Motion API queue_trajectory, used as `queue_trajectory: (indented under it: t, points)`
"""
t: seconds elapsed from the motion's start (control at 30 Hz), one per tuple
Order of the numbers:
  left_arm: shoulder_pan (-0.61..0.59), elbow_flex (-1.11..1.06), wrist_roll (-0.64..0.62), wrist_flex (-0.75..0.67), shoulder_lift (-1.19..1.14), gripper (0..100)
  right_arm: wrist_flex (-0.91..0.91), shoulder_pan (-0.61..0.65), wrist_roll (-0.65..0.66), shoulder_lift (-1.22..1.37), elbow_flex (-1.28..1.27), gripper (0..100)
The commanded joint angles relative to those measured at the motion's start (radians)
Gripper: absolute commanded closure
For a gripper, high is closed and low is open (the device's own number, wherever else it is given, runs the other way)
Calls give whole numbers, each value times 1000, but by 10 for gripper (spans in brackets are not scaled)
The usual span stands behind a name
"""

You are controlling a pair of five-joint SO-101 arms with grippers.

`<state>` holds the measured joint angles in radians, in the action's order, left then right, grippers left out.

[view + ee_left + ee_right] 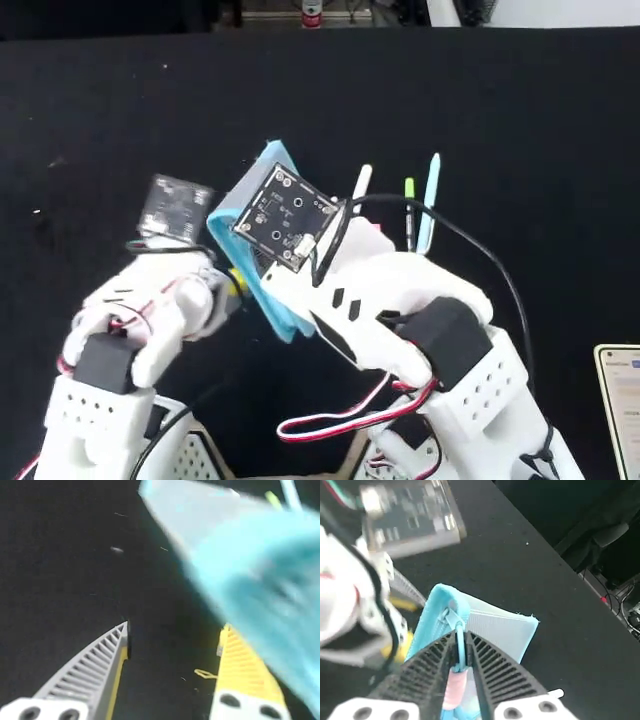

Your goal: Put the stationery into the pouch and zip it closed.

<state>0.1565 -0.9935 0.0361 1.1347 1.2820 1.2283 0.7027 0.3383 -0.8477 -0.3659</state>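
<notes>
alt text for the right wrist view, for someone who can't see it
The right gripper has its black fingers shut on the pale blue zip pull of a light blue pouch, with the black table behind. The white left arm is close beside the pouch, and the tip of a white pen pokes out near the gripper.

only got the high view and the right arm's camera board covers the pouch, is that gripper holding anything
observer: yes, the right gripper is shut on the zipper pull at a corner of the blue pouch.
operator: ok and the left one, open or shut
observer: the left gripper is open, with nothing between its fingers. Its yellow finger is right beside the pouch, but I cannot tell if they touch.
</notes>
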Motion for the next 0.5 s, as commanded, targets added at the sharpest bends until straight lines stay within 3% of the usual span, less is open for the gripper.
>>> queue_trajectory:
  t: [0.0, 0.23, 0.47]
  points:
    - [-140, 191, 84, 91, 3, 713, -18, -2, -2, -7, 47, 988]
    - [-259, 426, 163, 213, -2, 713, -20, -2, -2, -12, 38, 988]
    - [-199, 576, 167, 245, -6, 713, -17, 0, -2, -12, 36, 988]
